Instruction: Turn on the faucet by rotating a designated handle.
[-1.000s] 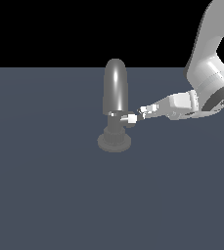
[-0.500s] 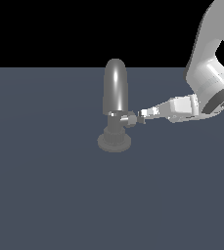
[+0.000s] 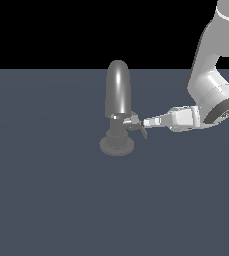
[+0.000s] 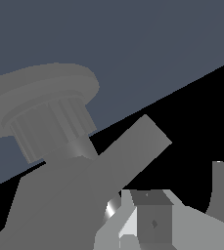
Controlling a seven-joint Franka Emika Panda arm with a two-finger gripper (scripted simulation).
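- The tool (image 3: 145,123), centre frame, touches the handle (image 3: 136,125) on the faucet (image 3: 118,100); its opening cannot be told.
- Push sideways steadily, staying near the handle's tip.

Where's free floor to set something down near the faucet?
Bare floor runs wide on the exterior view's left of the faucet and in front of its base. Crowded only on its right, where the end effector meets the handle and the arm hangs above.

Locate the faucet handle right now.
In the exterior view, the handle juts from the faucet neck toward that view's right, just above the base, meeting the pincer tip.
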